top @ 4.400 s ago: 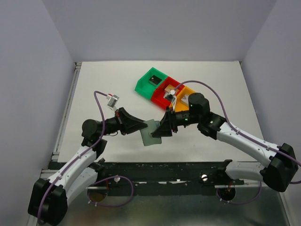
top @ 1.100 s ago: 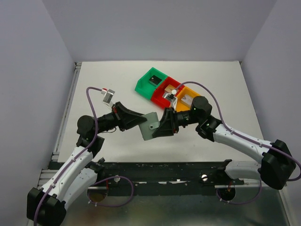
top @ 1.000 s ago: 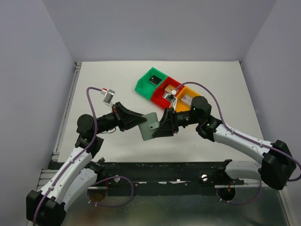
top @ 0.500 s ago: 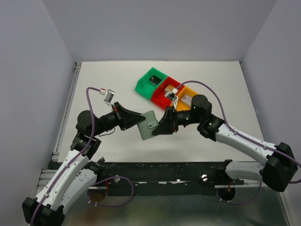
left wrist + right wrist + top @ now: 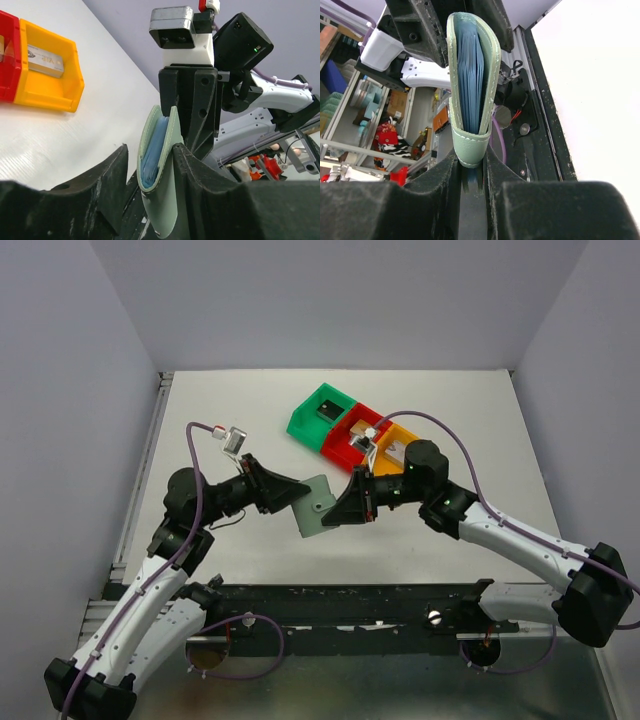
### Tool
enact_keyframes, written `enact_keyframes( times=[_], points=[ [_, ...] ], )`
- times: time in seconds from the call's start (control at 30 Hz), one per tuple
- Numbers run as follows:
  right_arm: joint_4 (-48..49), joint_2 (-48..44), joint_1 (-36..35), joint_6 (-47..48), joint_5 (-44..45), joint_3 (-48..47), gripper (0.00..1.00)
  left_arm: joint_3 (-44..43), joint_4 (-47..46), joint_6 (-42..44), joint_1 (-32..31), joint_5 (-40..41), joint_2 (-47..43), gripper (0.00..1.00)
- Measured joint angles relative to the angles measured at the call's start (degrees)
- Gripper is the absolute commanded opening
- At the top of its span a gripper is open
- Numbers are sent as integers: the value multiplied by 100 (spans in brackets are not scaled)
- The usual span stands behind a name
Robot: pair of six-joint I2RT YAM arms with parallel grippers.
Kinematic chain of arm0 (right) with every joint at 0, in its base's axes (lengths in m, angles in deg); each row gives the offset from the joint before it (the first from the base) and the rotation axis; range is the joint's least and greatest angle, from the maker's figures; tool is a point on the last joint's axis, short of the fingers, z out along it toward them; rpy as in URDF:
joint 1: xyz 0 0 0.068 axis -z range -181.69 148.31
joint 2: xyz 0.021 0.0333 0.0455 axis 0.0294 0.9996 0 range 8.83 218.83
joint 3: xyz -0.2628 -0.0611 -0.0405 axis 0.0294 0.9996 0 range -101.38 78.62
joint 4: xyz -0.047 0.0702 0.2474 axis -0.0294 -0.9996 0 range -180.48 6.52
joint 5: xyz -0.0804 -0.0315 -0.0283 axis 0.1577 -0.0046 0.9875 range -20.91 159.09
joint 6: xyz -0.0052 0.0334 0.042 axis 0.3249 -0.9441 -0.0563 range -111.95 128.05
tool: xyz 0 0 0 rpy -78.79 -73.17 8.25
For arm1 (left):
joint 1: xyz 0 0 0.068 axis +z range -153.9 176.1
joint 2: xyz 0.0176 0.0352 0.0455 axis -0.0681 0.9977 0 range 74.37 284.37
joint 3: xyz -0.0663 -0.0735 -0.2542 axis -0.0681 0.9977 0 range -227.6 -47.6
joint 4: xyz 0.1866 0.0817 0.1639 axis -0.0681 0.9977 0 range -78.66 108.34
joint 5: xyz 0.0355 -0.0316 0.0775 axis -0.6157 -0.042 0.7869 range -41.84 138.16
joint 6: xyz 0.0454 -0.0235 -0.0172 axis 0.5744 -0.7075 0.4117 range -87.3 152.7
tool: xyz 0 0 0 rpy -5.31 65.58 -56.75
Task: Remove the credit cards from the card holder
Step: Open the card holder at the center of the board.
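Right fingers are clamped on the card holder, pinching its lower edge from both sides, so that arm has it. Opposite, the left fingers stand apart around the other end. One finger is against the pale green cover, and there's a clear gap on the other side, so no grip there. The holder stands on edge and is folded nearly closed, with blue panels showing inside the green. It sits between the two arms, about the middle of the table, nearer than the bins. Out at the far right of centre is a row of three: green bin with a black card in it, red bin, then orange bin holding a pale card.
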Motion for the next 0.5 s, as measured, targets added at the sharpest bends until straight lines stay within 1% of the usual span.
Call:
enact_keyframes(
  times=[0.07, 0.13, 0.2, 0.23, 0.27, 0.3, 0.33, 0.37, 0.43, 0.5],
  points=[
    [-4, 0, 0, 9, 2, -2, 18, 0, 2, 15, 0, 11, -4, 37],
    [-7, 0, 0, 15, 4, -4, 18, 0, -2, 24, 0, 9, -9, 23],
    [-11, 0, 0, 17, 15, -4, 18, 0, -20, 17, 0, 7, -13, 6],
    [-26, 2, 0, 20, 26, -4, 18, 0, -42, 2, -2, 2, -15, 0],
    [-46, 2, 7, 22, 52, -4, 20, 0, -70, -20, -9, -9, -26, 0],
    [-55, 4, 7, 28, 70, -4, 25, 0, -85, -37, -11, -15, -46, 0],
    [-57, 7, 7, 48, 83, -4, 32, 0, -85, -44, -11, -22, -52, 0],
    [-61, 7, 4, 63, 90, -4, 42, 0, -85, -46, -11, -26, -63, 0],
    [-103, 7, 4, 74, 125, -7, 56, 0, -81, -46, -11, -31, -74, 0],
    [-240, -2, 4, 131, 181, -20, 64, 0, -24, -11, -11, -13, -76, 0]
  ],
)
